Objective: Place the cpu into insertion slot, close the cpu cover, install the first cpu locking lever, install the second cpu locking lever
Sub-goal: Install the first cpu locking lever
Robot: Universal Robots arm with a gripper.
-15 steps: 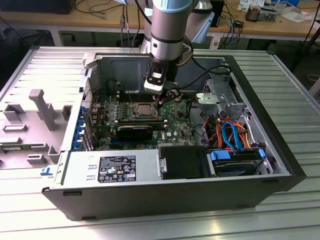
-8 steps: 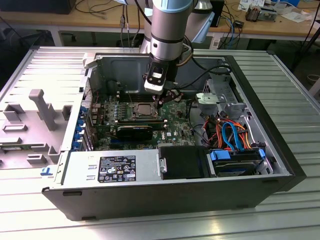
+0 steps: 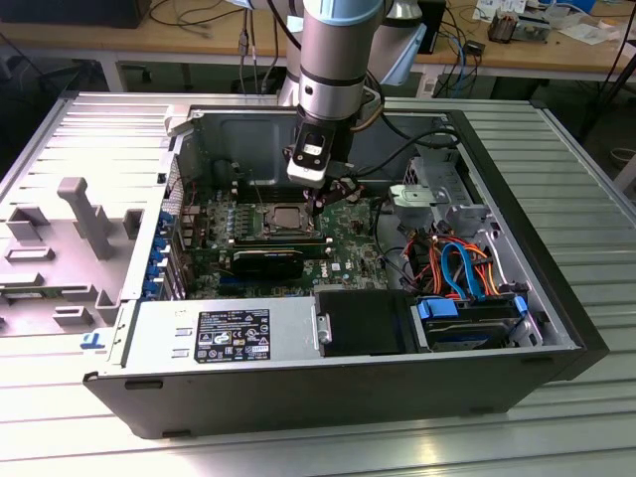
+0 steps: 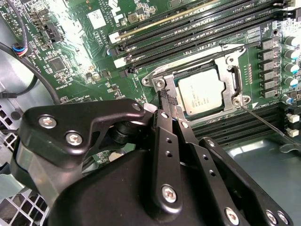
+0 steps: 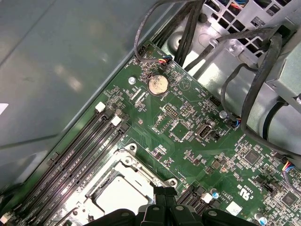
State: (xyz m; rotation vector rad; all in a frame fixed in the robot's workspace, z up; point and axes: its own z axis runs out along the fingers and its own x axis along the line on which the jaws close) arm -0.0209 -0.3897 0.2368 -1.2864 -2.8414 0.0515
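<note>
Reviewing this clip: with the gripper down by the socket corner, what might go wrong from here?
1. The gripper has its tips shut right at a corner of the cpu cover, beside small parts on the motherboard. A slip may scrape them.
2. A thin lever wire stands out past the cover over the memory slots and looks unlatched, so the cover over the cpu may not be clamped.

Bright, even room light in the exterior view, pale sheen on the ribbed table (image 3: 586, 179), soft shadow inside the computer case (image 3: 298, 388), white glare on the motherboard (image 4: 70, 37) in the second wrist view, cpu (image 4: 202, 94) washed out in both wrist views, hazy reflections on the case wall (image 5: 61, 70)
</note>
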